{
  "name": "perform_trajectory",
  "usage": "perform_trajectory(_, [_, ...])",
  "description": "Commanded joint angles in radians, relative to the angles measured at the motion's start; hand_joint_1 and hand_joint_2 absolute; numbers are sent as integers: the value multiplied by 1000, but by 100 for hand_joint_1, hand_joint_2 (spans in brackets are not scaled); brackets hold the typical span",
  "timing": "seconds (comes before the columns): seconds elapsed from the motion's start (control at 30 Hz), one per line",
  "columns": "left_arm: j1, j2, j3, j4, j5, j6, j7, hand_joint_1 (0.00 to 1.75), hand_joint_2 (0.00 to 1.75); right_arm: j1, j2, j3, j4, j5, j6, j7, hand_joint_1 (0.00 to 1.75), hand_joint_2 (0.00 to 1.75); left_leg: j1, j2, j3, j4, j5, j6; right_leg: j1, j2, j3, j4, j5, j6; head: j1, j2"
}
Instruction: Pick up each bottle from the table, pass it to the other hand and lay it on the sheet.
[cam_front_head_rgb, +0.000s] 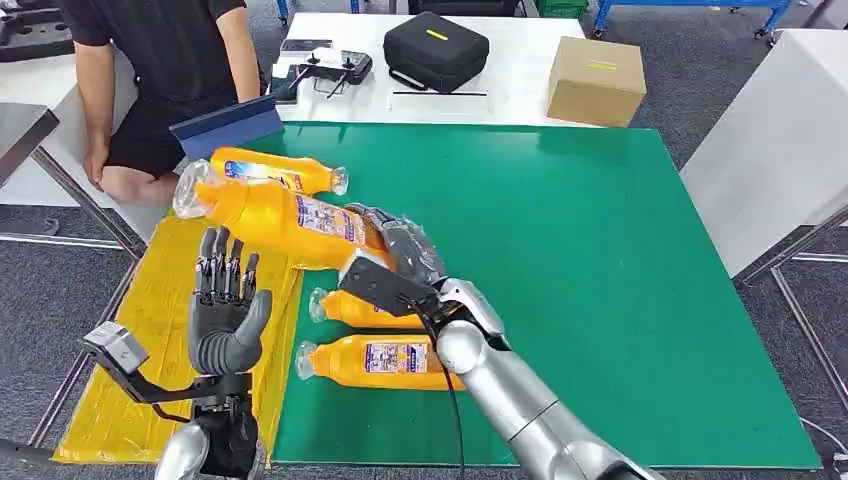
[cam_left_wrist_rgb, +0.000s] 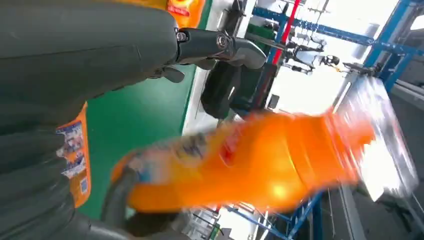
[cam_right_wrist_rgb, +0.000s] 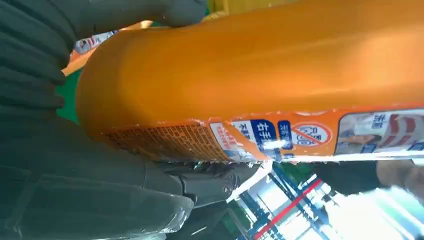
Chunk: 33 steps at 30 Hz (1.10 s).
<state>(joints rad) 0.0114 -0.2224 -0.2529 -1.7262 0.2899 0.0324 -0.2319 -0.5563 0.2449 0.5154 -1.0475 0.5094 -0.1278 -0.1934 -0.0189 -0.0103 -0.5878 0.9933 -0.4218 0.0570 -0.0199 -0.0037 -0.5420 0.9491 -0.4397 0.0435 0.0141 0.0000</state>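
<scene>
My right hand (cam_front_head_rgb: 405, 250) grips the base of an orange bottle (cam_front_head_rgb: 280, 217) and holds it above the table's left side, clear cap end pointing left. That bottle spans the right wrist view (cam_right_wrist_rgb: 260, 75) and is blurred in the left wrist view (cam_left_wrist_rgb: 260, 160). My left hand (cam_front_head_rgb: 226, 310) stands upright and open just below the bottle, over the yellow sheet (cam_front_head_rgb: 150, 340), not touching it. Another orange bottle (cam_front_head_rgb: 275, 170) lies at the sheet's far end. Two more bottles (cam_front_head_rgb: 355, 310) (cam_front_head_rgb: 375, 362) lie on the green table (cam_front_head_rgb: 600, 280) under my right forearm.
A person (cam_front_head_rgb: 160, 80) sits at the far left beside a blue-grey board (cam_front_head_rgb: 228, 125). On the white table behind are a black case (cam_front_head_rgb: 435, 50), a cardboard box (cam_front_head_rgb: 596, 82) and a controller (cam_front_head_rgb: 335, 68). A white surface (cam_front_head_rgb: 780, 130) stands at the right.
</scene>
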Motion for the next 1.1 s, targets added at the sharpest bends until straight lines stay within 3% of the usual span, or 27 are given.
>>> perform_trajectory(0.03, [-67,11,-11,39,15,-3,25,0,175,-103,59,116,178,61,-2,28,175,175,0,2,1,0,-1,-4,0,2,1,1,0,-2,0,0])
perform_trajectory(0.43, [-73,11,5,42,49,1,38,0,175,-103,104,224,237,118,-12,39,175,175,0,2,1,0,0,-3,0,1,1,0,0,-2,0,0])
perform_trajectory(0.93, [-57,26,13,13,32,40,46,0,175,-75,104,449,223,184,-37,137,175,175,1,1,2,0,-1,-4,1,1,2,-1,-1,-3,0,0])
perform_trajectory(1.1, [-57,26,13,13,32,40,46,0,175,-75,104,449,223,184,-37,137,175,175,1,0,1,0,0,-3,1,0,1,0,-1,-2,0,0])
